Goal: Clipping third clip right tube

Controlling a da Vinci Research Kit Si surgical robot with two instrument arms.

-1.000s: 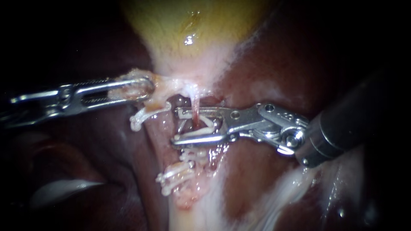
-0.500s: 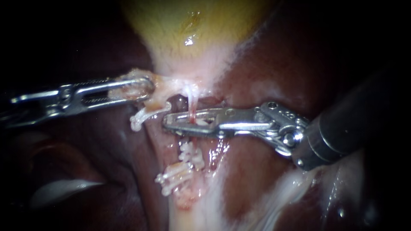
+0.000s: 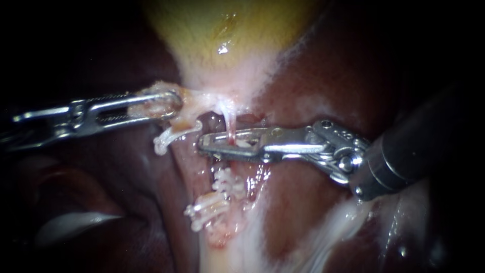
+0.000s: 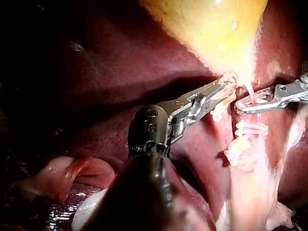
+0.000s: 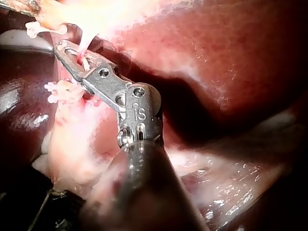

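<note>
Right instrument (image 3: 204, 145) entering from right of frame, jaws clamped on the thin right tube (image 3: 230, 120) at centre, white clips (image 3: 227, 183) just below, left instrument (image 3: 176, 103) from left, jaws gripping the pale neck of the gallbladder (image 3: 227, 30).

The gallbladder (image 3: 222, 35) is showing yellow-green at twelve o'clock, paling to whitish pink at its neck. The liver (image 3: 328, 81) is showing dark maroon, streaked white toward five o'clock. The tube (image 3: 231, 121) is showing pale pink, the ridged clips (image 3: 228, 183) white. The left instrument (image 3: 171, 104) and right instrument (image 3: 204, 144) are gleaming silver.
</note>
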